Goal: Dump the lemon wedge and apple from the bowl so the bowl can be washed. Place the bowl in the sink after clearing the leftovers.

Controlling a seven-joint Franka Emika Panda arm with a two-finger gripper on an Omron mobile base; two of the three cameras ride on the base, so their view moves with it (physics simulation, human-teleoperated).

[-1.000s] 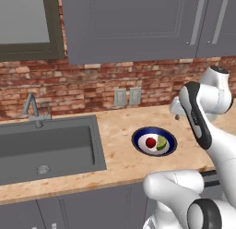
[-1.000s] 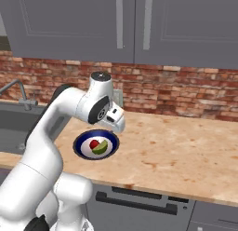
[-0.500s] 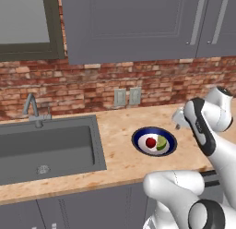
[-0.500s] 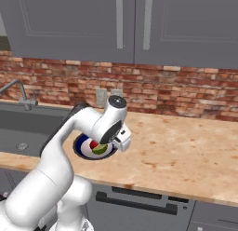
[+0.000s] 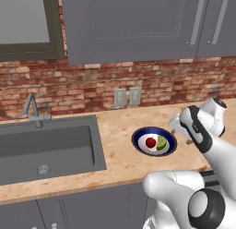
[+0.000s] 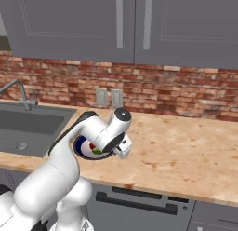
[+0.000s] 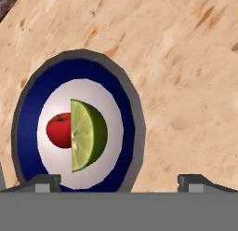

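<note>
We see the end effector [image 7: 119, 181], jaws wide, lowered beside the bowl [image 5: 154, 141], apple [image 5: 150, 142] and lemon wedge [image 5: 162, 142] undumped

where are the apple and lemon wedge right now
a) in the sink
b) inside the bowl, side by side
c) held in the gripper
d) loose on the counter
b: the apple and the lemon wedge both lie on the white inside of the bowl, which sits on the counter.

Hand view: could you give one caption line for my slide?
Gripper open above the bowl holding the apple and lemon wedge.
</note>
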